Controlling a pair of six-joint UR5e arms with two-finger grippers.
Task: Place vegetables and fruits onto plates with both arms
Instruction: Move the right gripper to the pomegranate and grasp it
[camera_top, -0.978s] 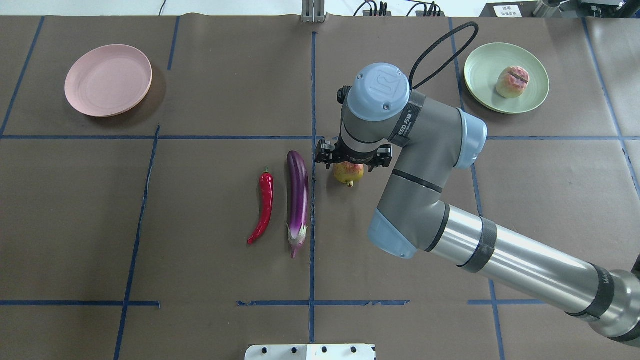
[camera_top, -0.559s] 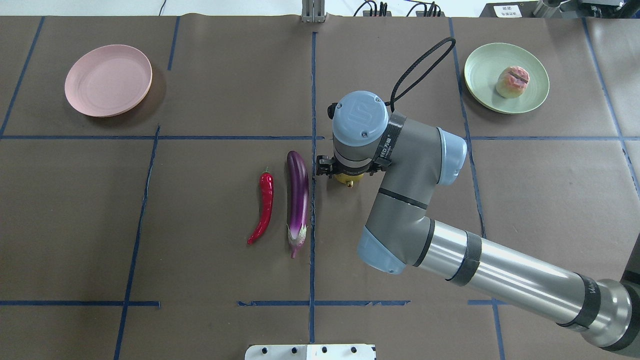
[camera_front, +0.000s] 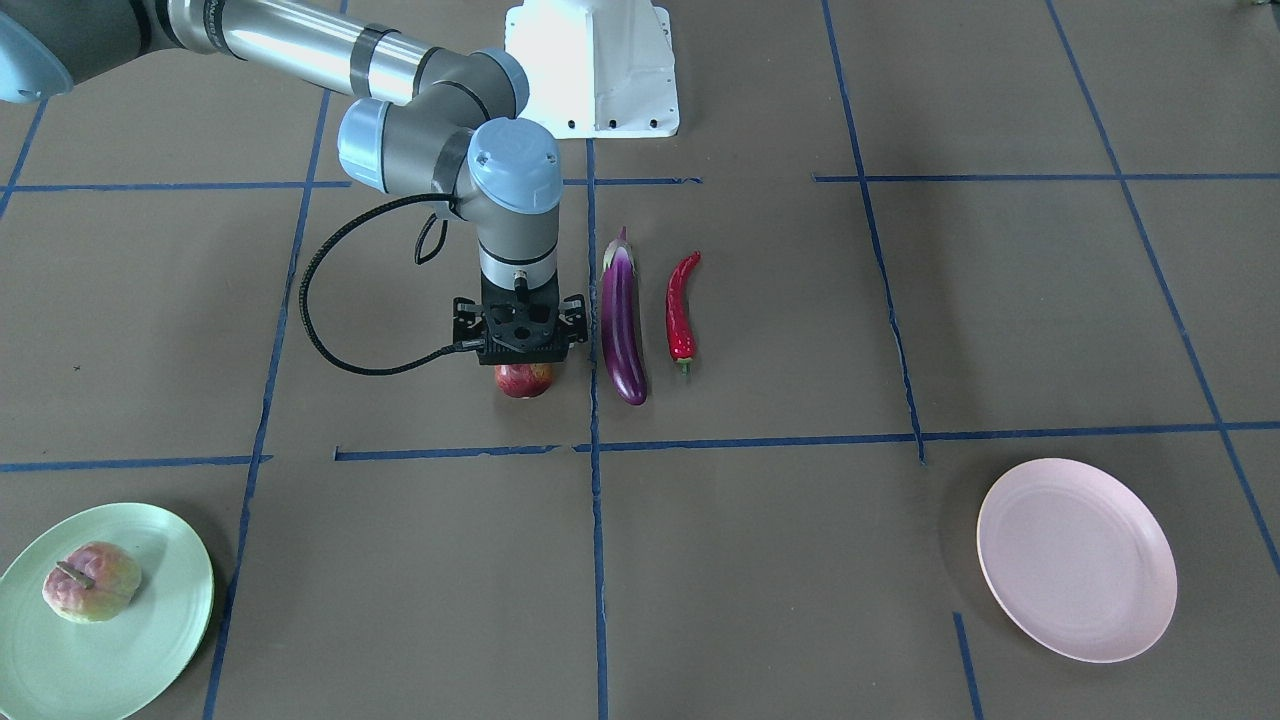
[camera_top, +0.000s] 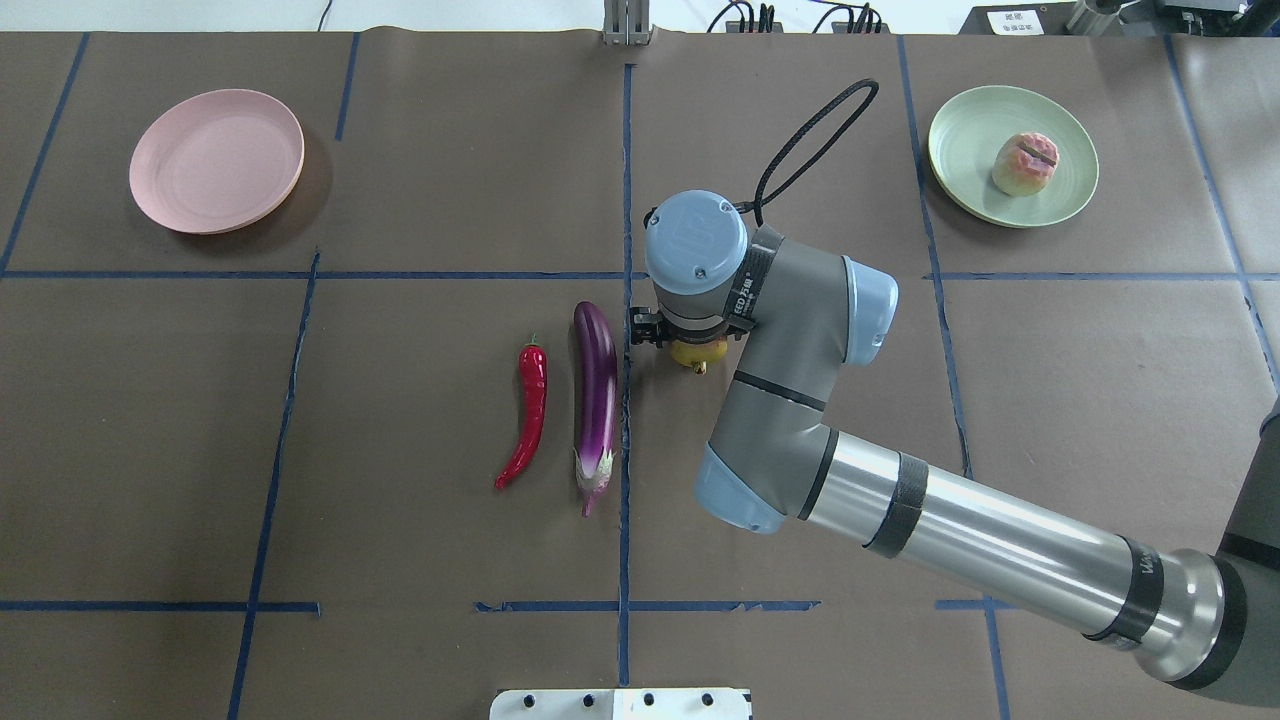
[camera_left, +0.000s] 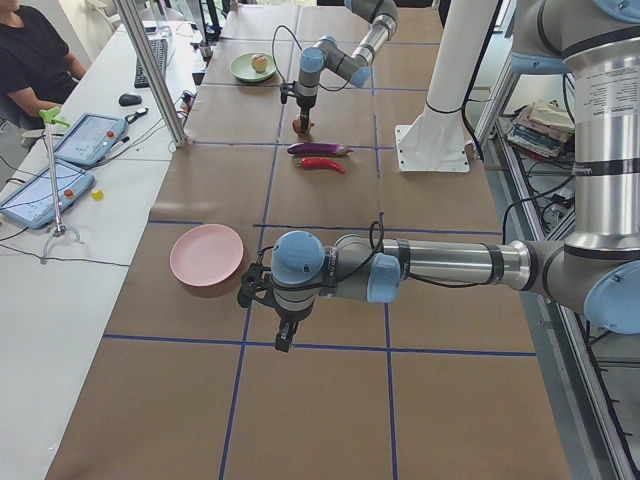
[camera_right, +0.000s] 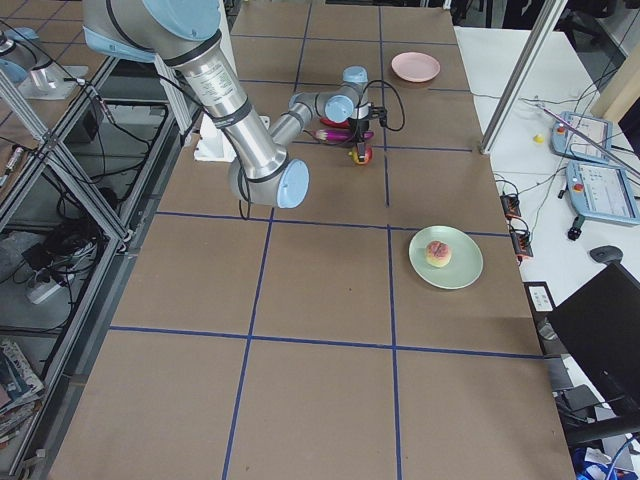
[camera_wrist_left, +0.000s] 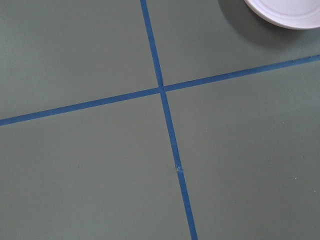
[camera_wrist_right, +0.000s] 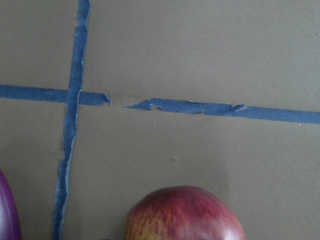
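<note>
My right gripper points straight down over the red and yellow-green fruit, its jaws spread wide to either side of it. The fruit shows under the wrist in the overhead view and fills the bottom of the right wrist view. The purple eggplant and the red chili pepper lie side by side just left of it. The pale pink-and-green fruit sits on the mint plate. The pink plate is bare. My left gripper hangs near the pink plate; I cannot tell its state.
The white base block sits at the near edge. Blue tape lines cross the brown table cover. A metal post stands at the far edge. An operator and tablets are beside the table in the left view.
My right arm has moved down, bringing the gripper over the red and yellow-green fruit, which is now mostly hidden under the wrist from above. Nothing else moved.
</note>
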